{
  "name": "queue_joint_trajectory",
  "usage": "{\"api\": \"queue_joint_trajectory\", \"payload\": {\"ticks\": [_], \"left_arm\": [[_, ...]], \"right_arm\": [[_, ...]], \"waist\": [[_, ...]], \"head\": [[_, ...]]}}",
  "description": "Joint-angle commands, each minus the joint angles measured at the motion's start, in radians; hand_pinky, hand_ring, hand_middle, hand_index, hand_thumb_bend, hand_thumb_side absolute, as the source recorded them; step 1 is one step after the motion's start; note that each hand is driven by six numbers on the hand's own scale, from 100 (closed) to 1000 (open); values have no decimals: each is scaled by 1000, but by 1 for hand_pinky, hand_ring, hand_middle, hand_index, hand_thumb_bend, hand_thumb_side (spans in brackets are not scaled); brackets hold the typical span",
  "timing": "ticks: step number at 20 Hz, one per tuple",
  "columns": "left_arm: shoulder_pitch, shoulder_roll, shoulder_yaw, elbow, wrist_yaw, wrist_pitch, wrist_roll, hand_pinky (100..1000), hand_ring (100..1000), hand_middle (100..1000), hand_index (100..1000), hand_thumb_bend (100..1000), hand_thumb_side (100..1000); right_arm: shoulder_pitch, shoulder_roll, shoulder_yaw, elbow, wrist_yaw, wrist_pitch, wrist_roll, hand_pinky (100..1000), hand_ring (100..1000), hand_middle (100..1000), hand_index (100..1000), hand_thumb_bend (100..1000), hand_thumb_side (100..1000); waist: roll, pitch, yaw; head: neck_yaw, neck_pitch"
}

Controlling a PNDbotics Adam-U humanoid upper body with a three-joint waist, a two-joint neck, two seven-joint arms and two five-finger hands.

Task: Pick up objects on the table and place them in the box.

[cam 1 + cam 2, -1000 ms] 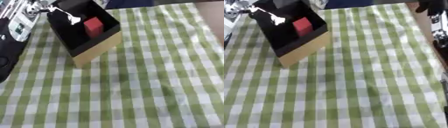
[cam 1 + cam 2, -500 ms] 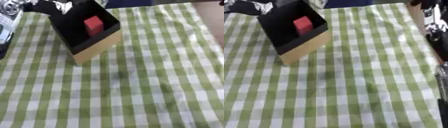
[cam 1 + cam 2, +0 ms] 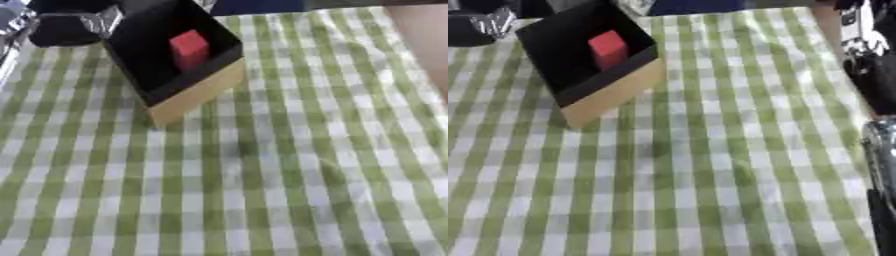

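At about 3 o'clock in the right eye view, the robot's right arm (image 3: 878, 80) shows as glossy black shells with a silver-white joint piece near the top and a rounded silver section lower down; finer details are blurred.

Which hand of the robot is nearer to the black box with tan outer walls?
Left. The left hand is just beyond the box's far-left side; the right hand is across the green checked cloth, at the right edge.

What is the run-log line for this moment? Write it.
red block: inside box | box: on checked cloth, upper left | left hand: beyond box | right hand: far right edge
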Motion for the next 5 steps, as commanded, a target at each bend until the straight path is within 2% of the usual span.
{"api": "queue_joint_trajectory", "payload": {"ticks": [1, 5], "left_arm": [[42, 30, 22, -93, 52, 17, 52, 482, 645, 664, 775, 100, 429], [92, 51, 17, -182, 108, 59, 108, 482, 645, 664, 775, 100, 429]], "right_arm": [[-14, -4, -3, -20, 7, -2, -5, 796, 769, 498, 684, 100, 668], [-14, -2, -1, -20, 6, -2, -3, 796, 769, 498, 684, 100, 668]], "waist": [[0, -26, -5], [1, -27, -9]], "head": [[5, 7], [8, 8]]}}
